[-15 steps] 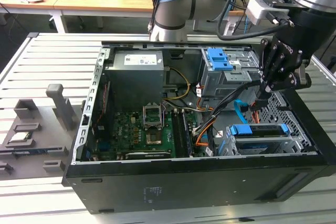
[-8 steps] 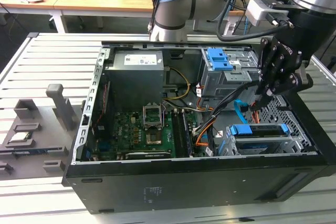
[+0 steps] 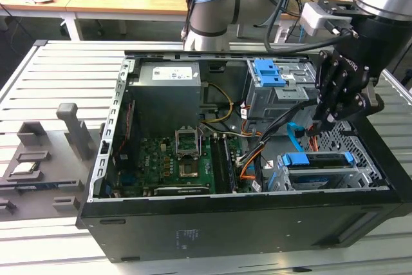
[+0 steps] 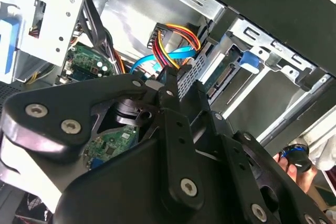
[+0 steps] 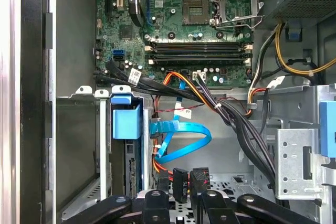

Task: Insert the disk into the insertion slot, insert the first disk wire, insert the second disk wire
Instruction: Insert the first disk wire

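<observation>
The disk (image 3: 318,159), edged by its blue bracket (image 5: 126,123), sits inside the low silver insertion slot (image 3: 362,173) at the case's front corner. My gripper (image 3: 320,123) hangs over the bay floor beside the slot. In both wrist views the gripper (image 5: 184,188) is shut on the black plug of the first disk wire (image 4: 176,38), whose red, yellow and orange strands fan out beyond the fingers (image 4: 169,85). The light-blue second disk wire (image 5: 184,142) loops beside it, one end lying at the disk's edge; I cannot tell whether it is seated.
A taller grey cage with a blue latch (image 3: 273,78) stands behind the gripper. Thick black cables (image 5: 236,124) cross the bay toward the motherboard (image 3: 170,159). The power supply box (image 3: 167,91) fills the back left corner. A person's hand (image 4: 294,163) shows outside the case.
</observation>
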Motion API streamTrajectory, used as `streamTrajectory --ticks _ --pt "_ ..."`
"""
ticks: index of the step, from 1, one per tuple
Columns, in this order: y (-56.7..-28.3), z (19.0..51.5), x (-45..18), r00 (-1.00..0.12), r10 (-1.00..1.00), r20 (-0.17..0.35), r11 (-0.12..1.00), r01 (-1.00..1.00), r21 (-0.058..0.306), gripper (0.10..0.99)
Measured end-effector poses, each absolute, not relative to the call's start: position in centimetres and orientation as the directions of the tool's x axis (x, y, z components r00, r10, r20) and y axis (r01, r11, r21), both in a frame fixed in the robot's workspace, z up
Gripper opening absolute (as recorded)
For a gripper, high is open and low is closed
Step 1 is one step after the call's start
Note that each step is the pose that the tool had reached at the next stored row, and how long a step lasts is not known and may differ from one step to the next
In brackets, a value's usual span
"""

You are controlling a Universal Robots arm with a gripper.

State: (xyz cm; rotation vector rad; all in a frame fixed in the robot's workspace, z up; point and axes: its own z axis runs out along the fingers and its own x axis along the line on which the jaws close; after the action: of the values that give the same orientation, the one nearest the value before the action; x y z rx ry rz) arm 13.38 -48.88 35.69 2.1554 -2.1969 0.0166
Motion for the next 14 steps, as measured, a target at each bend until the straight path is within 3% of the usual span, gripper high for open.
streamTrajectory --ticks 12,14 --pt "-48.88 35.19 13.42 -0.018 -0.997 0.078 0.021 -0.999 0.037 0.290" --pt "-48.88 35.19 13.42 -0.018 -0.997 0.078 0.021 -0.999 0.037 0.169"
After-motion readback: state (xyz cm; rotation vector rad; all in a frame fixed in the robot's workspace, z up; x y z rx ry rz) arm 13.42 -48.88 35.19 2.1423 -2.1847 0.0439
